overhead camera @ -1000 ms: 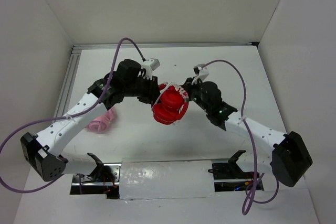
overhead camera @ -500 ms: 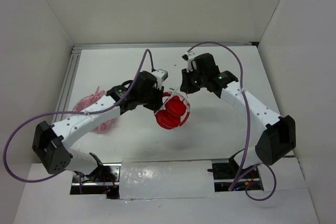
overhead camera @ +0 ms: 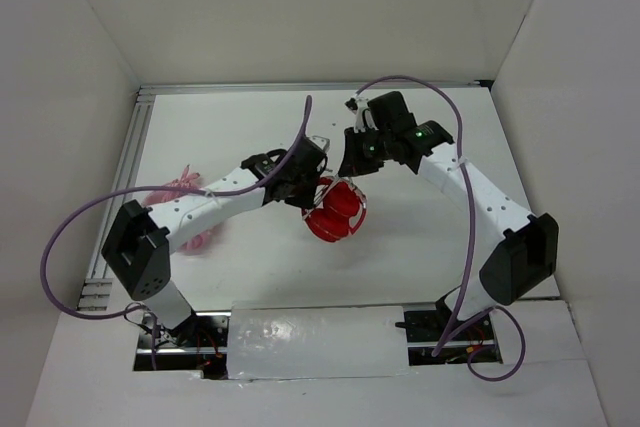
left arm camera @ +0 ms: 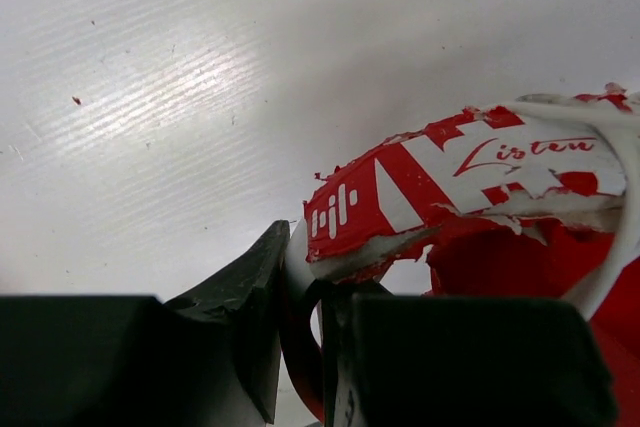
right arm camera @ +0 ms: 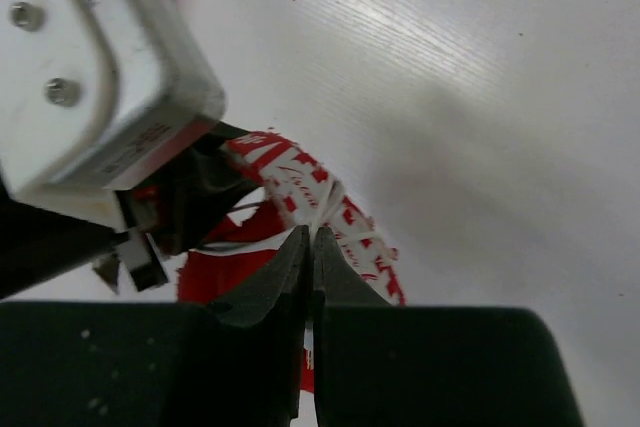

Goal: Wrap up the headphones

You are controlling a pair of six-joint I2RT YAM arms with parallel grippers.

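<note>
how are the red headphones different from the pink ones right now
The red headphones are bright red; the pink headphones are pale pink. The red headphones are gripped by the left claw at the centre; the pink headphones lie untouched at the left. The red headphones show clearly; the pink headphones are partly hidden by the left arm. Both are over the white table.

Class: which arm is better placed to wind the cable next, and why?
Right, probably. The right gripper is shut beside the white cable at the headband; the left gripper is busy clamping the red headphones.
</note>
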